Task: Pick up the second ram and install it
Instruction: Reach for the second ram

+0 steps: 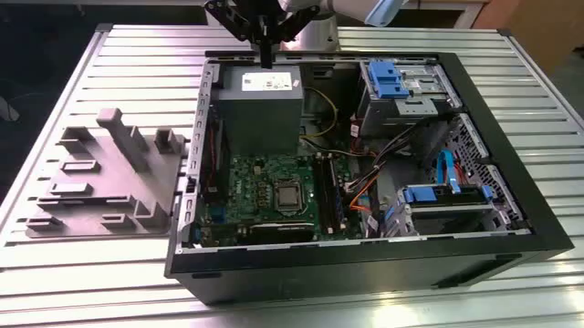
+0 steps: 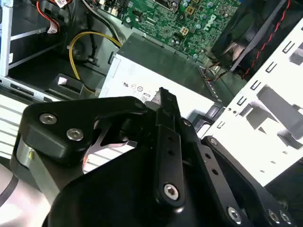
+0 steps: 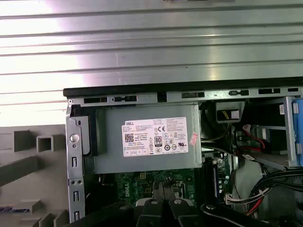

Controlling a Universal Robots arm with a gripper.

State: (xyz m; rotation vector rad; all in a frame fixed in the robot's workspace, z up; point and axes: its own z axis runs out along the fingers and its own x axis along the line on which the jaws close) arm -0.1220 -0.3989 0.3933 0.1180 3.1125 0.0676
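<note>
Slatted metal table [image 1: 137,61] | open computer case [image 1: 347,273] on it | hand [image 1: 265,63] closed together above power supply [image 1: 260,113]

The black gripper [image 2: 164,98] hangs over the grey power supply [image 2: 161,59], green motherboard [image 2: 199,23] beyond.

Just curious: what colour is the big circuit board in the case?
Green board, clearest in the exterior view.
</note>
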